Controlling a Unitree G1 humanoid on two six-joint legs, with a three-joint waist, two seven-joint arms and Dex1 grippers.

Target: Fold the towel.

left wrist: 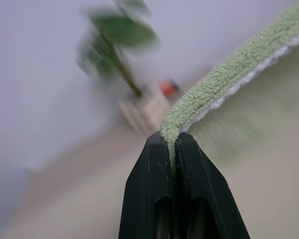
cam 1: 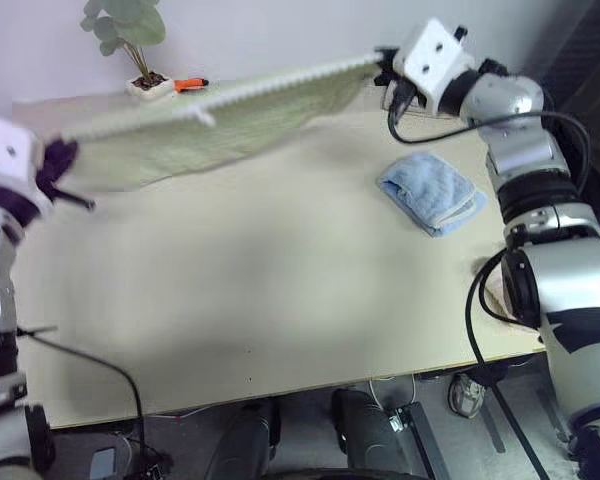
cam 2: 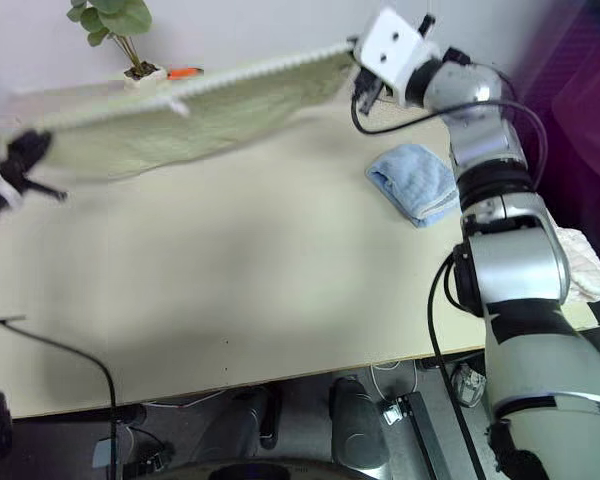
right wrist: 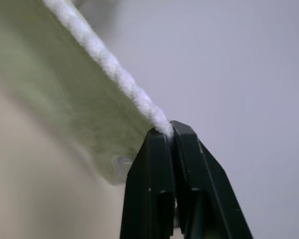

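Towel [cam 1: 230,115] hangs stretched above the far side of the bench [cam 1: 250,290], its long axis running side to side — the white-edged top hem taut and rising toward the right. Left hand [left wrist: 173,142] is clamped tight on one upper corner; right hand [right wrist: 170,130] pinches the other. A folded light blue towel [cam 1: 432,190] lies on the bench below the right arm — a small potted plant [cam 1: 130,45] stands behind.

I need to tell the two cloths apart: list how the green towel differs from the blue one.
The green towel is spread out wide; the blue towel is folded into a small bundle. The green towel is lifted, pinched by its edge in the left claw and the right claw; the blue towel lies untouched on the table. Both are soft terry cloth.
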